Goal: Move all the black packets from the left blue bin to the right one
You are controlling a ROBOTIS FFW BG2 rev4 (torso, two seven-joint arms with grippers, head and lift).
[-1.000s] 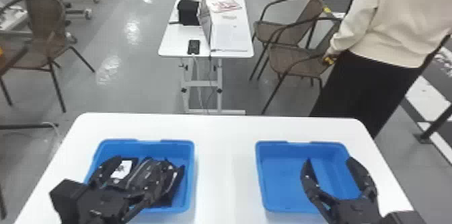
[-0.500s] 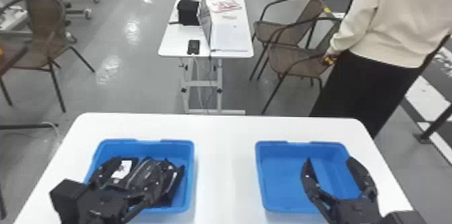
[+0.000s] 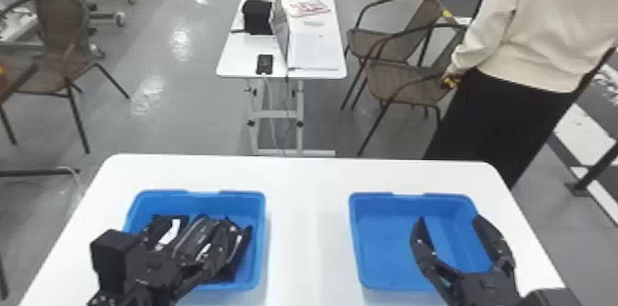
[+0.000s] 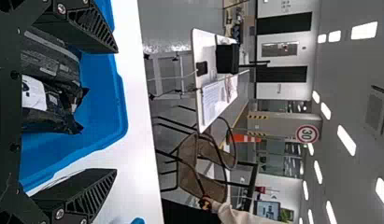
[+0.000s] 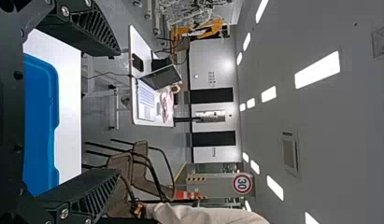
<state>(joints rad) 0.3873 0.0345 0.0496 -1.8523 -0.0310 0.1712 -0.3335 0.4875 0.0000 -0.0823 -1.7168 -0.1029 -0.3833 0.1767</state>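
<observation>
In the head view my left gripper (image 3: pixel 191 230) is open above the left blue bin (image 3: pixel 257 254), its fingers partly overlapping the black packets (image 3: pixel 198 235) piled there. One packet carries a white label (image 3: pixel 171 232). The left wrist view has the left gripper (image 4: pixel 116 110) with its fingers wide apart, and the packets (image 4: pixel 52 63) lying in the bin (image 4: pixel 103 100) beyond them. My right gripper (image 3: pixel 449 218) hangs open over the right blue bin (image 3: pixel 384 245), whose visible floor is bare. In the right wrist view the right gripper (image 5: pixel 118 112) holds nothing, near that bin's rim (image 5: pixel 53 112).
Both bins stand on a white table (image 3: pixel 306 227), with a strip of tabletop between them. Behind are a second table (image 3: pixel 239 59) with a laptop and papers, and brown chairs (image 3: pixel 391 77) at the right.
</observation>
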